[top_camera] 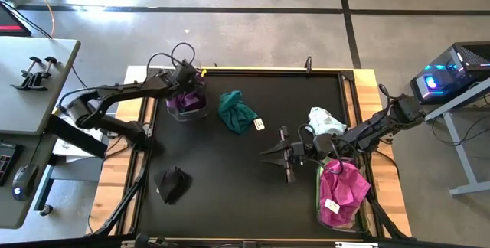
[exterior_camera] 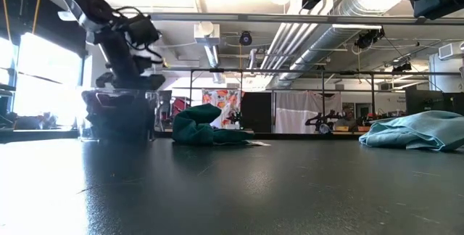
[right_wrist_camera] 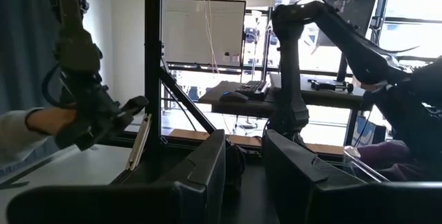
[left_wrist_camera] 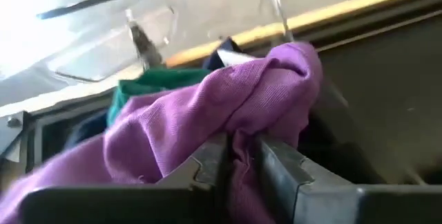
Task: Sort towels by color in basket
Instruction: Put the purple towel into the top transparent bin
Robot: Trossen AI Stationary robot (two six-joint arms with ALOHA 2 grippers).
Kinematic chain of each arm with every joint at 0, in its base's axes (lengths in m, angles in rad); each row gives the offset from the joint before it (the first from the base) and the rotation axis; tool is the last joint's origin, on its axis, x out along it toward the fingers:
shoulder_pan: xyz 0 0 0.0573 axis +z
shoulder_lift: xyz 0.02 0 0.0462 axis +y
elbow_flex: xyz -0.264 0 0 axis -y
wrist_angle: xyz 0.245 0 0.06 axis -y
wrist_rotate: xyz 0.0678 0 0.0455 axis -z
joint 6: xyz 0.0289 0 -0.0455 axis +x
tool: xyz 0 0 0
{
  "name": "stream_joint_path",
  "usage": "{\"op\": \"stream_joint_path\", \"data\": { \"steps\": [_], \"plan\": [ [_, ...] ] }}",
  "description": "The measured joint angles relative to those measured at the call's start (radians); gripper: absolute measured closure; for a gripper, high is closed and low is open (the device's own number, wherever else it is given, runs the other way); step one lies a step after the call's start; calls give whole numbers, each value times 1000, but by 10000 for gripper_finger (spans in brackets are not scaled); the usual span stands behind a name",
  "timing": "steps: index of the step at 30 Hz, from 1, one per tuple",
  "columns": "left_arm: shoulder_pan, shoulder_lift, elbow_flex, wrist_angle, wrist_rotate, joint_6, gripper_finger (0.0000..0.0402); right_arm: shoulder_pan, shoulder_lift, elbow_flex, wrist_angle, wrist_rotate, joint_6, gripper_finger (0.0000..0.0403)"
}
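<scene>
Left gripper: the left gripper sits over the clear bin at the table's far left, fingers pinched on a fold of the purple towel.
Held cloth: thin and limp — it bunches and drapes over the fingers, so a pinch on any raised fold should hold, though a shallow bite could slip.
In the bin: a green cloth and a darker one lie under the purple towel.
Right gripper: the right gripper hangs near mid-table, fingers parted with nothing between them, just beside the magenta towel heaped in the near-right bin.
Loose towels: the teal towel lies crumpled mid-table, the black towel near the front left, the mint towel toward the right.
Handling: all look light, soft and unbreakable — take each at its highest wrinkle, since a flat edge gives little to grip.
Caution: the black towel on the dark table top is hard to make out.
</scene>
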Motion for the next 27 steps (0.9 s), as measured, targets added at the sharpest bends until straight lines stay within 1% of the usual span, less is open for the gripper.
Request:
{"op": "stream_joint_path", "data": {
  "steps": [7,9,12,15,18,20,23,27],
  "plan": [
    [30,120,3,-22,2,-4,367,0,0,0,-9,0,1,308],
    [41,142,3,-6,15,30,371,0,0,0,-9,0,1,308],
    [69,137,3,14,49,112,379,0,0,0,-10,0,1,308],
    [93,90,5,-11,95,134,386,0,0,0,-10,0,1,308],
    [99,9,5,-48,146,156,386,0,0,0,-10,0,1,308],
    [98,-46,5,-75,204,167,381,0,0,0,-10,0,0,308],
    [104,-124,5,-107,304,170,364,0,0,0,-10,0,0,308],
    [118,-219,5,-125,339,169,328,0,0,0,-12,0,0,308]
  ]
}}
